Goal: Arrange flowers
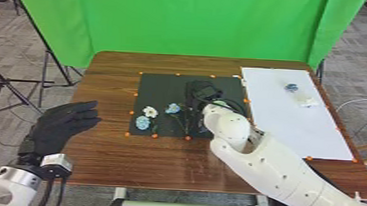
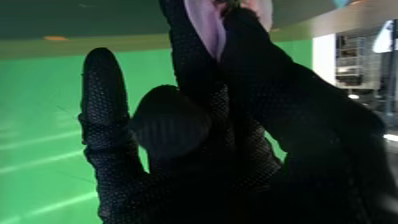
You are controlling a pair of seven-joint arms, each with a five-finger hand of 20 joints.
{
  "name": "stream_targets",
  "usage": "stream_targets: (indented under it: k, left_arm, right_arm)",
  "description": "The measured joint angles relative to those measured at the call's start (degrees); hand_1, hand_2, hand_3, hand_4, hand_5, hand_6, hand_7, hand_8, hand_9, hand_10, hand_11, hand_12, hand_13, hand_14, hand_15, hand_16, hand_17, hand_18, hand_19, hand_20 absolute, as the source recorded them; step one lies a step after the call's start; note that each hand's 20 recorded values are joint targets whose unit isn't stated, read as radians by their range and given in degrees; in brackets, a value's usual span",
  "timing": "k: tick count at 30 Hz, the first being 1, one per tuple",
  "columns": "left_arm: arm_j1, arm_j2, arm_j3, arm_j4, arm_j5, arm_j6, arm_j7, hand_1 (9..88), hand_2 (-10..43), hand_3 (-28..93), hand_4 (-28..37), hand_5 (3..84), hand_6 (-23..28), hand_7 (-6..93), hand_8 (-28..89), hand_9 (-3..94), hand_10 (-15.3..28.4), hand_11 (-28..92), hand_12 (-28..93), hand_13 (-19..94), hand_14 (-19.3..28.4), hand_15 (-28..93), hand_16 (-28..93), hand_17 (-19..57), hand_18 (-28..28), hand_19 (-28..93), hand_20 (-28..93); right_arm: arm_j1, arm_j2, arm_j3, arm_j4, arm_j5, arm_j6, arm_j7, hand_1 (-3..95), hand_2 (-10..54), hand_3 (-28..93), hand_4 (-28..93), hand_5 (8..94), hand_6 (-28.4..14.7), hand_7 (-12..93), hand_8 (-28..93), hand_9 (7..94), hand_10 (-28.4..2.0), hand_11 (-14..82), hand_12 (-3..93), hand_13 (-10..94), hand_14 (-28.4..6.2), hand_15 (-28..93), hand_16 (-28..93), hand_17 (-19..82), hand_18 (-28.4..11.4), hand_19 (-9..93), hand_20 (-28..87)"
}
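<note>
Flowers (image 1: pixel 172 108), blue and white, thin-stemmed.

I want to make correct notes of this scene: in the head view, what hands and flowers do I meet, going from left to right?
Left hand → nearest pale blue flower on the black mat → white flower on the mat → second blue flower on the mat → right hand → small blue flower on the white sheet.

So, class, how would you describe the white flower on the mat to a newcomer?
On the brown table, left of the white sheet, lies a black mat. Near its left edge is the white flower, set apart by colour from the blue flowers beside it.
</note>
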Motion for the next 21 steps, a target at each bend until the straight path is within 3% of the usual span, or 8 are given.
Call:
stream_targets:
  k: [11, 16, 21]
  left_arm:
    - [0.01, -0.12, 0.0, 0.0, 0.02, 0.0, -0.16, 27.6, 3.8, 83, -15.7, 45.8, 13.1, 19.4, -10, 41.0, 22.8, 37, 11, 29, 28.4, 64, -14, -8.8, 22.8, 59, 11]
    - [0.11, -0.25, -0.04, -0.02, 0.04, 0.0, -0.31, 27.6, 3.8, 83, -15.7, 45.9, 13.1, 19.4, -10, 41.1, 22.8, 37, 11, 29, 28.4, 64, -14, -8.8, 22.8, 59, 11]
    - [0.51, -0.48, -0.11, -0.05, 0.04, 0.02, -0.36, 27.6, 3.8, 83, -15.7, 45.8, 13.1, 19.4, -10, 41.1, 22.8, 37, 11, 29, 28.4, 64, -14, -8.8, 22.8, 59, 11]
  right_arm:
    - [-0.42, -0.7, 0.46, -0.89, 1.76, -2.61, 1.41, 40.0, -9.5, 83, -28, 69.0, -1.2, 23, -3, 77.2, -11.2, 25.1, 24.0, 75, -4.7, 80, 21, 27, -19.5, 81, 15]
    - [-0.5, -0.75, 0.43, -1.43, 2.11, -3.21, 1.53, 35.2, -9.1, 86, -28, 67.3, -1.6, 22, -13, 74.2, -13.2, 29.1, 18.5, 74, -5.7, 80, 21, 26, -20.2, 80, 17]
    - [-0.25, -0.73, -0.11, -1.9, 2.18, -3.61, 2.26, 33.2, -8.4, 86, -27, 66.8, -2.4, 21, -14, 72.3, -14.1, 29.3, 18.3, 73, -6.5, 81, 20, 26, -20.8, 80, 17]
